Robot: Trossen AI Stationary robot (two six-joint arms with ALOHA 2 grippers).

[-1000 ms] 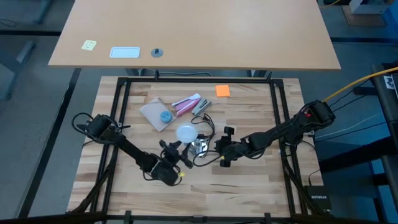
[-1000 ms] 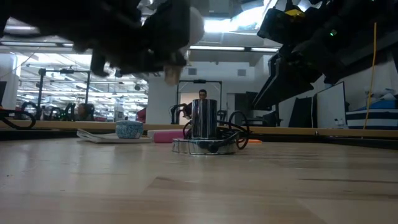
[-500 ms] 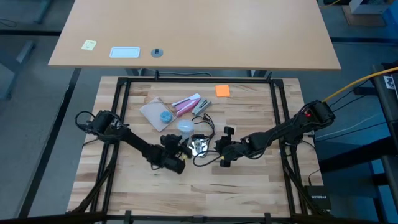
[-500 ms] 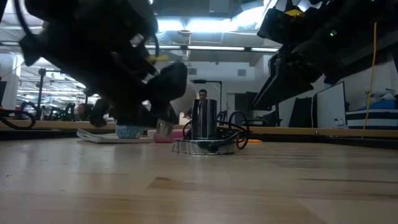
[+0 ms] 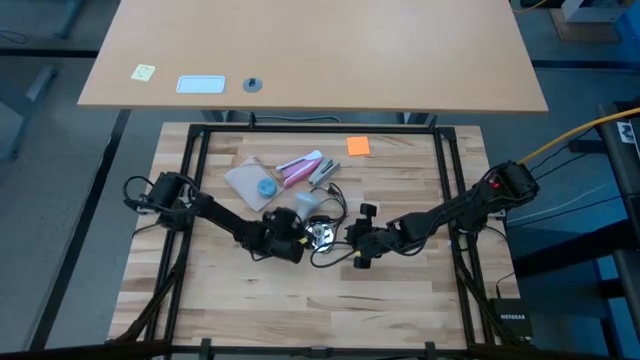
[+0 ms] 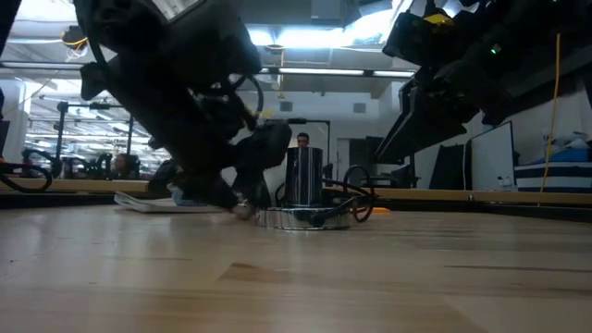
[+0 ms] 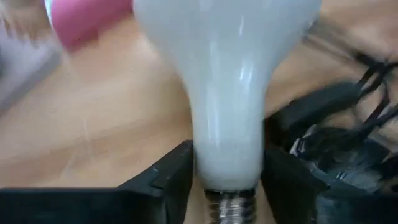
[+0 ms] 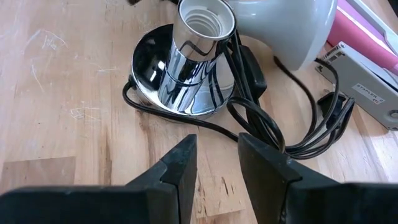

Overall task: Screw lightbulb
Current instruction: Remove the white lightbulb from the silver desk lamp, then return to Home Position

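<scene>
The table holds many things close together, and this is where I see the risk. The left arm reaches low across the wood, and the left gripper sits just beside the socket, with its two fingers on either side of the neck of the bulb; from the wrist view the bulb seems to lie down near the table, not upright, with its screw base pointing back toward the wrist. I think the hold is loose now, so the bulb can roll away toward the pink tube or against the black cord, and then a new grasp is needed. The right gripper waits near the other side of the socket, fingers a little spread and holding nothing. If the left arm pushes the socket or catches the cord loops, the socket can slide or tip, because nothing clamps it. The smallest danger is the thread: if the base meets the socket mouth tilted, it can jam.
</scene>
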